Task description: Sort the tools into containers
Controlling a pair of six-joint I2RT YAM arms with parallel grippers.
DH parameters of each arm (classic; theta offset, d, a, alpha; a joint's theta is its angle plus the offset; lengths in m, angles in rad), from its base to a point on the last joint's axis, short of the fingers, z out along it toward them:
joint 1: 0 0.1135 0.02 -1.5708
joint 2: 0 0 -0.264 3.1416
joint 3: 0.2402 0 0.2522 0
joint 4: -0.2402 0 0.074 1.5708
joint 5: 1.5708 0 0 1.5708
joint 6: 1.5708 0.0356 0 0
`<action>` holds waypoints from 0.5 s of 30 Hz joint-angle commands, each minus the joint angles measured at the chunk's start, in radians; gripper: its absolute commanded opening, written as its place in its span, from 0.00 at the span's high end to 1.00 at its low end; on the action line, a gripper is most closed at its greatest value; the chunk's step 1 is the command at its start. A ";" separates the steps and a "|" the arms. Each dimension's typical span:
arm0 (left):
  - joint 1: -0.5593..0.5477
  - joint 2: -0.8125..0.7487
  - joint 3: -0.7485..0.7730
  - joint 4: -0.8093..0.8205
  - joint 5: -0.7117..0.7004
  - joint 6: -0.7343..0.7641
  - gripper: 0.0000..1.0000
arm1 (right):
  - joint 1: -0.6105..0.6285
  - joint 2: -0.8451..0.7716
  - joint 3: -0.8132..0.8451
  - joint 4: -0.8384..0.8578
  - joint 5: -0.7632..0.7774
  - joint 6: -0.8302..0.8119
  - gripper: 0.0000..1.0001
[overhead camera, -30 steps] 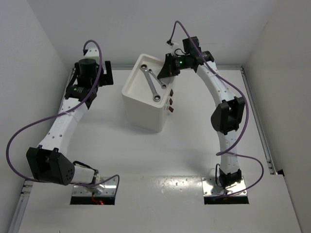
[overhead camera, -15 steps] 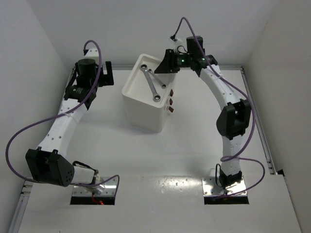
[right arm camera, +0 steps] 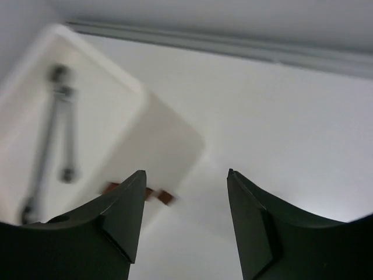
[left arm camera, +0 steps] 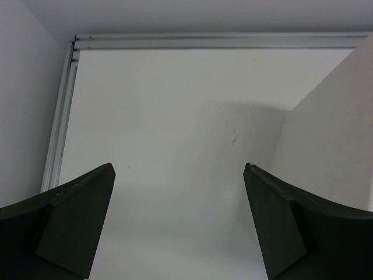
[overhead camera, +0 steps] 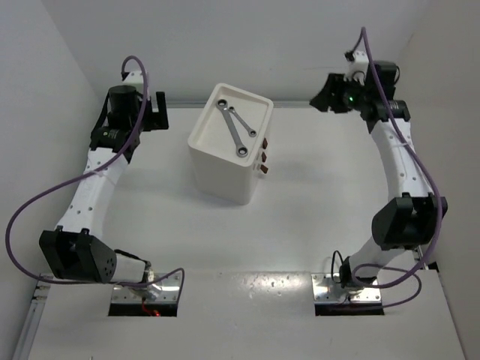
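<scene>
The white drawer unit (overhead camera: 221,176) stands at the middle back of the table, its three brown handles (overhead camera: 264,157) facing right. Two slim silver wrenches (overhead camera: 231,129) lie side by side in its recessed tray top. My right gripper (overhead camera: 319,97) hovers to the right of the unit, well clear of it. The right wrist view shows it open (right arm camera: 186,172) and empty, with the unit (right arm camera: 169,146) and wrenches (right arm camera: 46,146) blurred to the left. My left gripper (overhead camera: 156,112) is left of the unit, wide open (left arm camera: 179,166) over bare table, with the unit's wall (left arm camera: 332,134) on its right.
White walls close in the table at the back and both sides. An aluminium rail (left arm camera: 221,41) runs along the back edge and another along the left edge (left arm camera: 58,134). Purple cables loop off both arms.
My right gripper has opened, lifted off the tray top and swung right and back, away from the unit. The wrenches stay in the tray. The left arm has barely moved.
</scene>
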 commanded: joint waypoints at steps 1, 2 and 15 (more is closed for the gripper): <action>0.062 -0.008 -0.071 -0.034 0.022 -0.013 0.01 | -0.100 -0.023 -0.166 -0.099 0.163 -0.197 0.41; 0.073 -0.008 -0.090 -0.034 0.022 -0.013 0.01 | -0.137 -0.039 -0.263 -0.099 0.183 -0.284 0.41; 0.151 -0.071 -0.480 0.128 -0.083 0.034 0.01 | -0.311 -0.116 -0.639 0.084 0.205 -0.380 0.41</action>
